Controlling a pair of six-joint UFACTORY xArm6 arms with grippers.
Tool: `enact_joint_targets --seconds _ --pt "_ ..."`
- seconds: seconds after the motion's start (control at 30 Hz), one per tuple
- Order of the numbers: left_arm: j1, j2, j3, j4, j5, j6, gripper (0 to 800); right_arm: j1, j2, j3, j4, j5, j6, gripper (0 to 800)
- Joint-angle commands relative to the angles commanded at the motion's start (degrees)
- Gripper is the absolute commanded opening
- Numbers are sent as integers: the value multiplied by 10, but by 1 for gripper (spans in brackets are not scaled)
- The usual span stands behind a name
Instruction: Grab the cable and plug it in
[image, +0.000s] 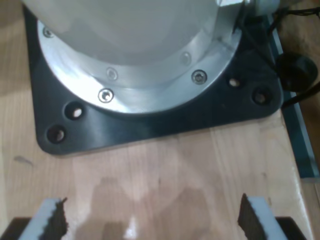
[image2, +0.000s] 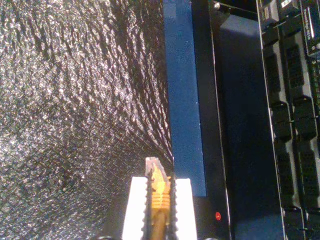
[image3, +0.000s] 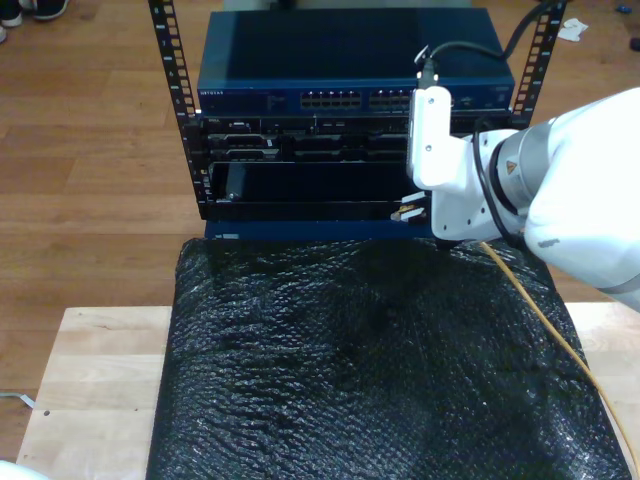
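1. Nearest: the wooden bench (image3: 95, 370) carries a black bubble-wrap sheet (image3: 370, 390) that covers most of it. The cable (image3: 545, 320), yellow-orange, trails over this sheet along the exterior view's right, from the near edge up to the arm.

2. My first claw (image: 152, 220) hangs well apart from the work, over bare wood beside a dark base plate (image: 165, 122) bearing a bolted metal flange (image: 150, 87). Its pads stand wide apart with nothing between them.

3. My second claw (image2: 160, 200) is closed on the cable just behind its tip; the white pads (image2: 135, 210) pinch the orange boot, and the clear plug (image2: 153, 167) sticks out ahead of them. In the exterior view the plug (image3: 408, 211) sits at the far edge of the sheet, just in front of the rack's lower panels.

4. Farther: the rack (image3: 345, 130) holds dark lower units and, above, a blue switch (image3: 350, 95) with a row of ports (image3: 345, 99). The plug is below and to the exterior view's right of that row.

5. Judgement on the step in hand, carrying the plug to a port: the plug should be raised to port height before advancing. Its axis should be square to the panel face. Which way the latch tab faces cannot be told, and it ought to match the port. The trailing length should stay slack, lest it drag on the sheet and twist the plug in the pads.
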Motion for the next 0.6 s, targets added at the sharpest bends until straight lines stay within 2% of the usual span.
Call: enact_joint_targets --seconds 0.17,0.27,0.47,0.6 --pt "1 0 0 0 0 -1 800 0 33 -29 -20 -1 3 0" --pt "1 0 0 0 0 -1 800 3 50 -40 -23 -38 1 0" --pt "1 0 0 0 0 -1 800 22 64 -24 -36 -136 1 0" --pt "1 0 0 1 0 -1 800 25 67 -1 -72 -200 0 0"
